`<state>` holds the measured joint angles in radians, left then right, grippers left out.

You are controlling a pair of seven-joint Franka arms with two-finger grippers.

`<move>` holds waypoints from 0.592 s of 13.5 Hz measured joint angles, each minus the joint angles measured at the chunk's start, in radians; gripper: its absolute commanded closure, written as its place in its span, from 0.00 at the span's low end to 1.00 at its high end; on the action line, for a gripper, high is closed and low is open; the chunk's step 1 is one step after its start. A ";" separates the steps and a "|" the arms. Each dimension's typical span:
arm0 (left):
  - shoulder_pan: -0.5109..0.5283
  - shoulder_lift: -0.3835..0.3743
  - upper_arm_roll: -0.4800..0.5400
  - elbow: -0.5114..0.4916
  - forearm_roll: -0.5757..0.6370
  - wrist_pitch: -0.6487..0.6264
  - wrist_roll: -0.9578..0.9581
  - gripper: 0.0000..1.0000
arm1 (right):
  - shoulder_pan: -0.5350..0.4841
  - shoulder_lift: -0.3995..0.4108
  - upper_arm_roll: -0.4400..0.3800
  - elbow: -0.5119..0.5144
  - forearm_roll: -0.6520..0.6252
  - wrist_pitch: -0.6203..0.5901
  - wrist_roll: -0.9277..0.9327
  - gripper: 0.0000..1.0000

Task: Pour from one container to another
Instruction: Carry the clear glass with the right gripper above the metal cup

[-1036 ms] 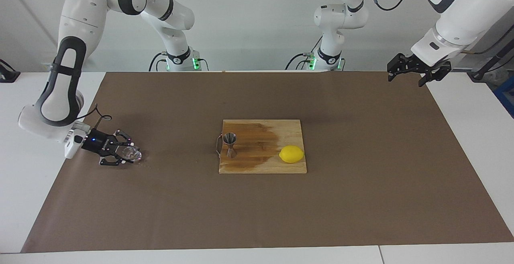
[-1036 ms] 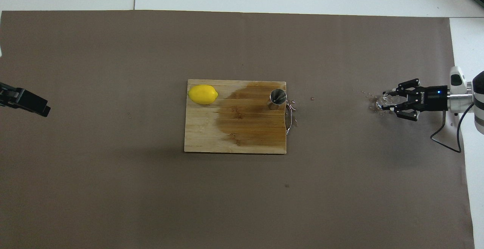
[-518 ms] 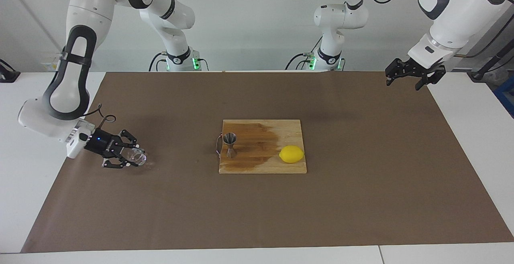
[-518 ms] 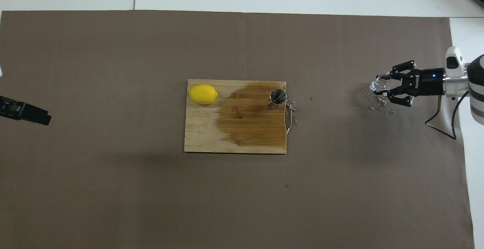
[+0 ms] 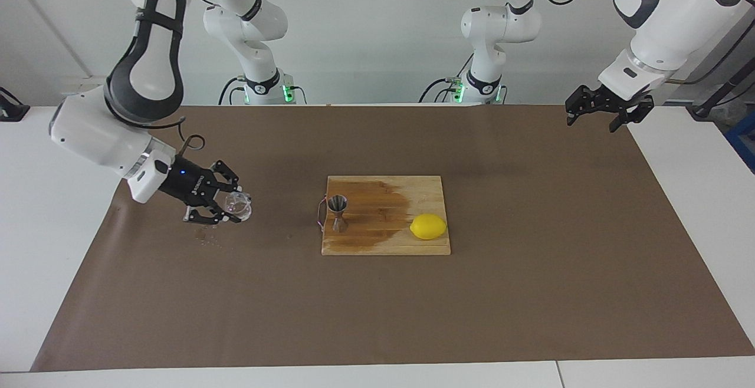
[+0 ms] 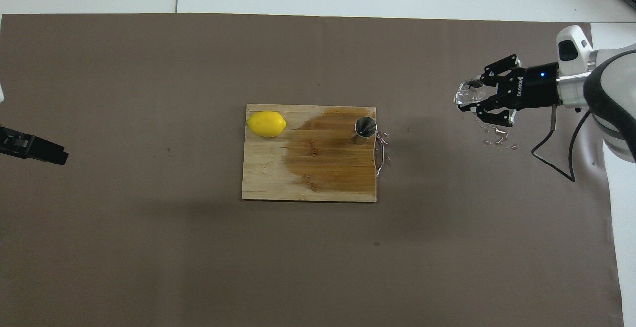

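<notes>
Clear glass catches the light in the right gripper [image 5: 231,206]: its fingers are clamped on the cup [image 5: 238,206], carried high over the brown mat [image 5: 531,293] away from the right arm's end of the table. The cup looks close to upright in that side-on grip, which I take to be deliberate, so nothing runs out before it gets to its target. Just under and beside the gripper a scatter of droplets [image 6: 497,138] lies on the mat.

Out past the fingertips, toward the middle of the table, sits the board [image 5: 386,240], and the jigger [image 5: 338,213] stands upright at its nearest edge, mouth up, ready to receive. A dark wet patch [image 5: 371,211] spreads across the wood around it. Standing at that edge, the jigger seems easy to come at from this side. Farther along the board lies a lemon [image 5: 428,226], well clear of the pouring spot.

Farthest off, the left gripper [image 5: 607,111] hangs with fingers apart over the mat's corner, waiting.
</notes>
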<state>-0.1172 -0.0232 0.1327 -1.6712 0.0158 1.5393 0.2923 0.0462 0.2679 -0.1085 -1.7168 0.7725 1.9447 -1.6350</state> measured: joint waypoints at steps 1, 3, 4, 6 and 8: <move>-0.001 0.000 0.000 0.000 0.000 0.000 0.000 0.00 | 0.031 -0.002 0.000 -0.001 -0.016 0.026 0.022 1.00; -0.006 0.000 0.000 0.000 0.000 0.000 -0.027 0.00 | 0.080 -0.002 0.000 -0.005 -0.035 0.075 0.056 1.00; -0.010 0.000 0.000 0.000 0.000 0.000 -0.076 0.00 | 0.101 -0.002 0.000 -0.008 -0.053 0.094 0.078 1.00; -0.013 0.000 -0.002 0.000 0.000 0.000 -0.194 0.00 | 0.141 -0.002 0.000 -0.012 -0.081 0.128 0.125 1.00; -0.014 0.000 -0.001 0.000 0.000 0.004 -0.242 0.00 | 0.179 -0.002 0.000 -0.013 -0.113 0.147 0.179 1.00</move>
<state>-0.1313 -0.0232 0.1315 -1.6715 0.0155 1.5431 0.0498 0.2254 0.2662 -0.1081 -1.7295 0.6598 2.0920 -1.4559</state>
